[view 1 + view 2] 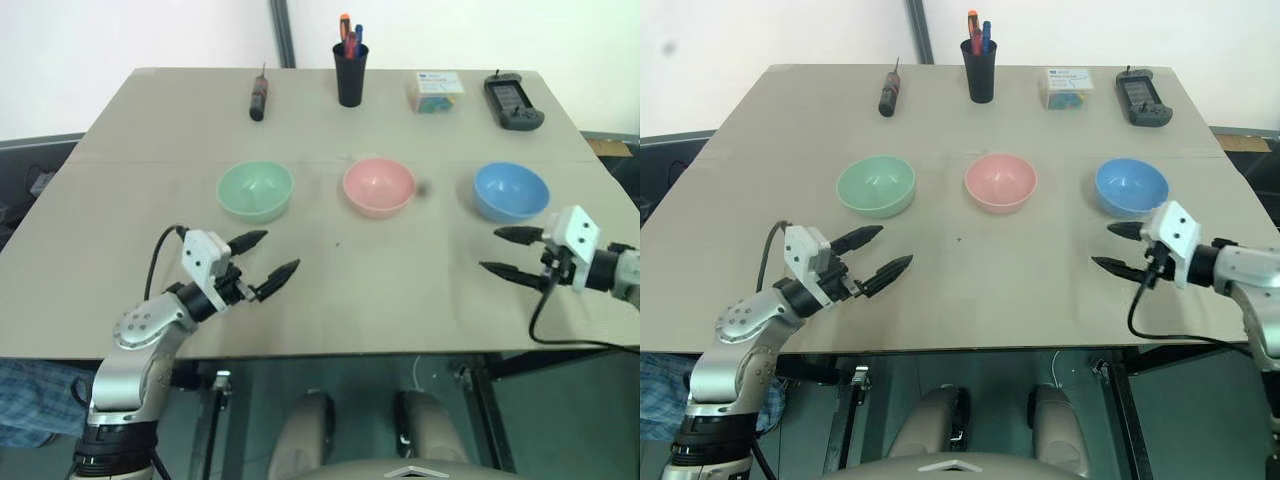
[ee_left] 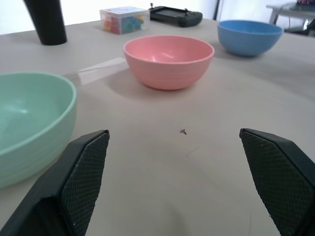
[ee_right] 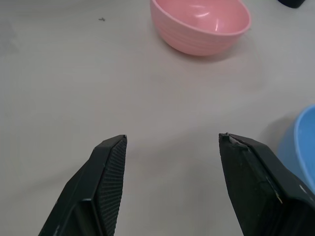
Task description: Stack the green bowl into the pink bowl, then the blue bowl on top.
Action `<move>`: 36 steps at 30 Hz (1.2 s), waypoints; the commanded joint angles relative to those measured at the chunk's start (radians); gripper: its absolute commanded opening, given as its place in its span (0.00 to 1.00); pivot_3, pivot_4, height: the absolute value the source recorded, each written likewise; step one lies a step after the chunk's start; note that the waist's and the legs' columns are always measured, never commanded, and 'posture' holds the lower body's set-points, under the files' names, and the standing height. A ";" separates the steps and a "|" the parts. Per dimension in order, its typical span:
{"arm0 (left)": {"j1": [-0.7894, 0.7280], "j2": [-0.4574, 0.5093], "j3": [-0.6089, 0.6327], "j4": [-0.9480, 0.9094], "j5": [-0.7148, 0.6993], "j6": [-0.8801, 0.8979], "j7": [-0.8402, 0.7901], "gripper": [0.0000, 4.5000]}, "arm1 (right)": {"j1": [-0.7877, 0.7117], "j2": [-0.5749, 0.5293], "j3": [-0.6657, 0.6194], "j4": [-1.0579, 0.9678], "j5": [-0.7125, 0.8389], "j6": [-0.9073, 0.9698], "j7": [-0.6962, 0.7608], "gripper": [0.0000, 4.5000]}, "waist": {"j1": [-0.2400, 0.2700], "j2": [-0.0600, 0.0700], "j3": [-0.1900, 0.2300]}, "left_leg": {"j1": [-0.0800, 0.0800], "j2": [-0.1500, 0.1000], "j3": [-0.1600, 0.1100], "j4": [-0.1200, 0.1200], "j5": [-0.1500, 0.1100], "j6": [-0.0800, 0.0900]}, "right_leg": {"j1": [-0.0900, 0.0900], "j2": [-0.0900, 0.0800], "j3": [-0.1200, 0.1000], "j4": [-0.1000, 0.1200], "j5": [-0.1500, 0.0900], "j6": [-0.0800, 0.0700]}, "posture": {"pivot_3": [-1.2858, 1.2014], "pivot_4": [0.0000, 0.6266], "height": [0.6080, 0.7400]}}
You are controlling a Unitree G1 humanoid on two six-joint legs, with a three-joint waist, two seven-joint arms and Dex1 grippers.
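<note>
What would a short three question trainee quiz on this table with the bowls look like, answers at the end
1. True or false: the green bowl already sits inside the pink bowl.
2. Which bowl lies nearest the right gripper? A green, B pink, C blue.
3. Fill in: the left gripper is open and holds ____.

Key:
1. False. The bowls stand apart in a row on the table.
2. C, the blue bowl.
3. Nothing. The right gripper is open and empty too.
</note>
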 commanded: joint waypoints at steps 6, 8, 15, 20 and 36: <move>0.048 0.000 0.075 -0.146 -0.105 0.042 0.039 1.00 | -0.315 0.062 0.232 0.054 -0.147 0.063 -0.005 0.69 | -0.006 0.000 0.000 | 0.002 0.000 -0.001 -0.001 0.000 0.000 | 0.000 0.000 0.003 0.000 0.000 0.000 | 0.52 0.24 1.00; 0.051 0.000 0.087 -0.171 -0.123 0.046 0.053 1.00 | -0.400 0.104 0.282 0.083 -0.175 0.119 -0.013 0.69 | -0.004 0.000 0.000 | 0.002 0.001 -0.001 -0.001 0.000 0.000 | 0.000 0.001 0.002 0.000 0.000 0.000 | 0.52 0.24 1.00; 0.100 -0.002 0.136 -0.249 -0.187 0.074 0.091 1.00 | -0.625 0.239 0.431 0.239 -0.303 0.155 -0.028 0.69 | -0.002 0.000 0.000 | 0.000 -0.001 -0.001 -0.001 0.000 0.000 | -0.001 -0.001 0.002 -0.001 0.000 0.000 | 0.52 0.24 1.00; 0.147 -0.004 0.159 -0.296 -0.215 0.073 0.109 1.00 | -0.705 0.300 0.487 0.352 -0.368 0.130 -0.024 0.69 | -0.001 0.000 0.000 | 0.000 -0.001 -0.002 -0.002 0.000 0.000 | -0.001 0.000 0.001 -0.001 0.000 0.000 | 0.52 0.24 1.00; 0.225 -0.001 0.165 -0.350 -0.209 0.059 0.135 1.00 | -0.897 0.532 0.568 0.817 -0.539 -0.047 -0.104 0.51 | -0.005 0.000 0.000 | 0.000 -0.001 0.001 -0.003 0.000 0.000 | -0.002 0.000 0.001 -0.001 0.000 -0.001 | 0.52 0.24 1.00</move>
